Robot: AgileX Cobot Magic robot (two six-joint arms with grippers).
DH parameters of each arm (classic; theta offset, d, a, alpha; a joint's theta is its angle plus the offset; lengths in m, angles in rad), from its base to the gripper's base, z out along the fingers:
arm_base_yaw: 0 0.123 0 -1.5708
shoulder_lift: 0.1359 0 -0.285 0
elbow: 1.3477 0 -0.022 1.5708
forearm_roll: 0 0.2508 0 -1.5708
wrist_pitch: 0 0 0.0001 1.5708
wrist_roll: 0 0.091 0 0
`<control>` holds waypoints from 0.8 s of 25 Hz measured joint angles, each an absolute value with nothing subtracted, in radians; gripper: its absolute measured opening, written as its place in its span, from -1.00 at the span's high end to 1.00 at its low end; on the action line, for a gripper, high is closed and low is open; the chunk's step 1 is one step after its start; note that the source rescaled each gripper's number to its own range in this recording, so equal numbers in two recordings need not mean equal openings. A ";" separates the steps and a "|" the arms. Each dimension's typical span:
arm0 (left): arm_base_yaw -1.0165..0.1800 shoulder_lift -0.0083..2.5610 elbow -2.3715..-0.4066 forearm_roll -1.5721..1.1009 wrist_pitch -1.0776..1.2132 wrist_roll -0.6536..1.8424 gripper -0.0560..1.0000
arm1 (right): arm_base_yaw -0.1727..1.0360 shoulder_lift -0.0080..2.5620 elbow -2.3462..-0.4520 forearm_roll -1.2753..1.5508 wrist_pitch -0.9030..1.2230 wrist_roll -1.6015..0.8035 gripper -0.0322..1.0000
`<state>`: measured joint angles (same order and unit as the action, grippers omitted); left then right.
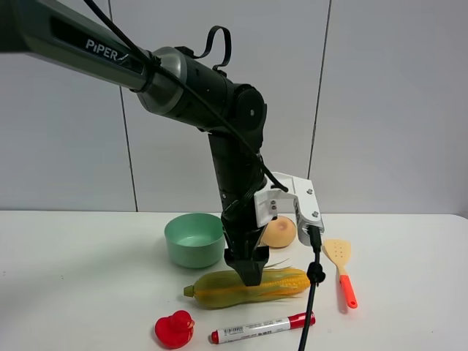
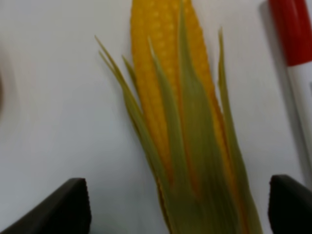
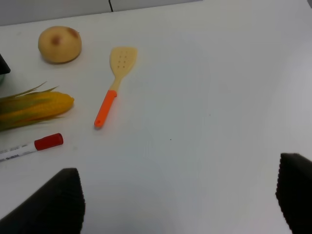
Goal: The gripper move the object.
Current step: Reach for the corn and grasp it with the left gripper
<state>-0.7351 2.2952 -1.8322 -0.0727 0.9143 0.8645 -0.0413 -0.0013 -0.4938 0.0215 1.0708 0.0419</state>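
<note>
corn (image 3: 34, 109), marker (image 3: 31, 146), spatula (image 3: 114, 85), fruit (image 3: 59, 44) on table (image 3: 204, 97)

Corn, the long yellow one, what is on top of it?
The left arm's black gripper sits over the middle of the long yellow corn, jaws open either side. It hides that patch, so touching can't be judged.

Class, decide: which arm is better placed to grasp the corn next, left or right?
Left. The left gripper hangs open right over the corn, one jaw each side; the right gripper sits well away from it.
</note>
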 joint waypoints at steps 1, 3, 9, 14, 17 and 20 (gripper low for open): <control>-0.735 2.302 -1.832 -0.072 0.923 0.864 -0.29 | -0.041 -0.001 -0.494 0.022 1.071 0.042 -1.00; -0.735 2.315 -1.835 -0.076 0.930 0.864 -0.29 | -0.041 -0.001 -0.494 0.022 1.071 0.042 -1.00; -0.735 2.351 -1.836 -0.086 0.931 0.866 -0.29 | -0.041 -0.001 -0.494 0.022 1.071 0.042 -1.00; -0.735 2.354 -1.836 -0.086 0.926 0.866 -0.29 | -0.041 -0.001 -0.494 0.022 1.071 0.042 -1.00; -0.735 2.358 -1.836 -0.086 0.923 0.865 -0.29 | -0.041 -0.001 -0.494 0.022 1.071 0.042 -1.00; -0.735 2.375 -1.837 -0.087 0.922 0.865 -0.29 | -0.041 -0.001 -0.494 0.022 1.071 0.042 -1.00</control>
